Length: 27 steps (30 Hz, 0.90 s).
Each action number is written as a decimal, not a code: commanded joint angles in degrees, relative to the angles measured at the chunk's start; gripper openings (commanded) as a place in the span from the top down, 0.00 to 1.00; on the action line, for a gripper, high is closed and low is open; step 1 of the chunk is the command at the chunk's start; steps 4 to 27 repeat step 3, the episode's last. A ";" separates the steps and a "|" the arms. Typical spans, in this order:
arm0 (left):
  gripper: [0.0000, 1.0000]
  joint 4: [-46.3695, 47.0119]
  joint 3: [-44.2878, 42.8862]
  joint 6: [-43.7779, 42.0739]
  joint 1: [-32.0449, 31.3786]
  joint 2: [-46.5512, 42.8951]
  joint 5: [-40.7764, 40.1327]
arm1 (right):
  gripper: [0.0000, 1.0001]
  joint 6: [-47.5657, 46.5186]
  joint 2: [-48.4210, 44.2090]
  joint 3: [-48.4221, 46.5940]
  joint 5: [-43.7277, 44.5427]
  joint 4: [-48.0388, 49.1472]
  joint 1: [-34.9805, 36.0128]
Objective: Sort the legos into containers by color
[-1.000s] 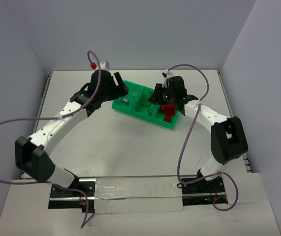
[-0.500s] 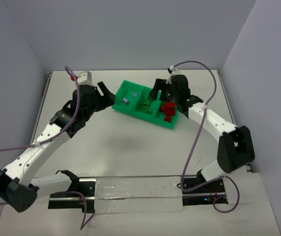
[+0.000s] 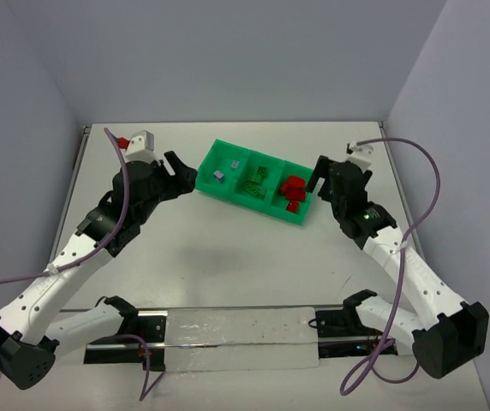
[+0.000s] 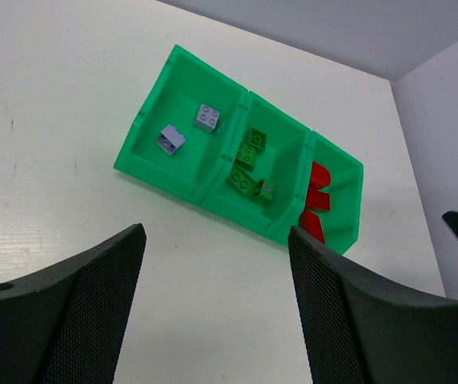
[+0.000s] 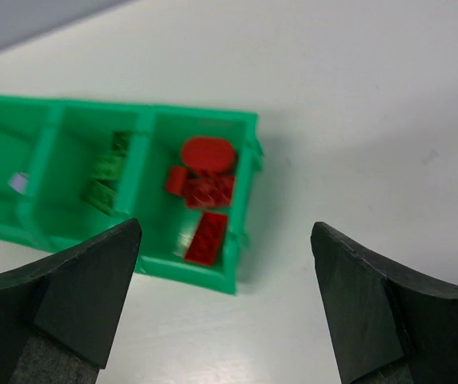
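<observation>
Legos [image 4: 245, 182] color-sorted in tray [image 4: 163, 182], left hand [image 4: 214, 237] open, right hand [image 5: 225, 232] open

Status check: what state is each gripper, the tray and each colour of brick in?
Left gripper: open, empty.
Right gripper: open, empty.
Tray: upright, neither gripper touching it.
Lavender bricks: two, apart, in one end compartment.
Green bricks: piled in the middle compartment.
Red bricks: piled in the other end compartment.

Worktop and surround.
White worktop [image 3: 228, 257] lay matt, faintly marked; pale grey walls [image 3: 228, 51] closed three sides.
</observation>
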<state>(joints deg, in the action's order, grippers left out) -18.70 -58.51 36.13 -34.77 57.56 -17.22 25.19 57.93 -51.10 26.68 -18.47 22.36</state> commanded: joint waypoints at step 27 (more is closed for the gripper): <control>0.21 3.22 -0.61 -2.29 -0.21 -1.56 1.44 | 0.07 1.62 -6.79 6.26 4.25 -2.88 0.14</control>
